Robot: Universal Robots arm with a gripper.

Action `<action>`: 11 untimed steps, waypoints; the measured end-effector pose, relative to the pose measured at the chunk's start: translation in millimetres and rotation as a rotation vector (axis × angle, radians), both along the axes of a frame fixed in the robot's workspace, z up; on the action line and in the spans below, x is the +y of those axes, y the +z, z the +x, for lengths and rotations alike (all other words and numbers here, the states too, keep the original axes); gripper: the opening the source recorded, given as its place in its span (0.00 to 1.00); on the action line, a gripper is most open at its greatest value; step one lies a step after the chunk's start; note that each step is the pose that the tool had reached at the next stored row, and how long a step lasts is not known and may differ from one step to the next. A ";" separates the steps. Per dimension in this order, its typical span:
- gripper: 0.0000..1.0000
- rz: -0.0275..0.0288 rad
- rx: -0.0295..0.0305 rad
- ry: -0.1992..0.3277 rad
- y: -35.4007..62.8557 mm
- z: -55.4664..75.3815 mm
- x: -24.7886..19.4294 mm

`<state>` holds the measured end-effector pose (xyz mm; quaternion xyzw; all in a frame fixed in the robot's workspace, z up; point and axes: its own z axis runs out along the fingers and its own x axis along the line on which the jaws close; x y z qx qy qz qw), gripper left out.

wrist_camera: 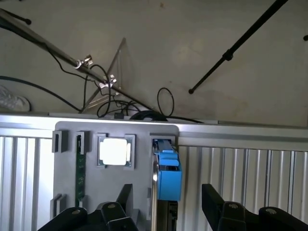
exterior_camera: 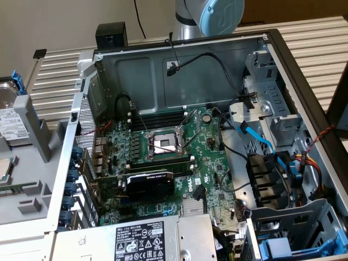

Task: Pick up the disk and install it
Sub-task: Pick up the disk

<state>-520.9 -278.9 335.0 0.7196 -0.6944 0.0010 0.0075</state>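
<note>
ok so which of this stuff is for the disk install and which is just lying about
For the job: flat silver-grey disk with blue plastic rails; open black gripper, nearest it; open grey metal computer case.
Lying about: square silver processor chip; green memory stick; grey power supply box; black graphics card.

Blue plastic-railed disk (wrist_camera: 168, 178), matt grey holder (wrist_camera: 67, 168)

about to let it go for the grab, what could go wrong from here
The open hand is lined up on the disk, which stands on edge in the grey holder; a finger off line could strike the holder or the processor chip beside it. In the case, the loose blue cable by the drive cages could snag the disk.
</note>
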 end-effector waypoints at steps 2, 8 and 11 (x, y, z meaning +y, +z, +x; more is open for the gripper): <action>0.68 0.0000 0.0006 0.002 -3.5 0.4 -0.5; 0.68 0.0000 0.0116 0.011 -9.6 2.8 -5.5; 0.68 0.0005 0.0130 0.015 -12.7 3.5 -8.7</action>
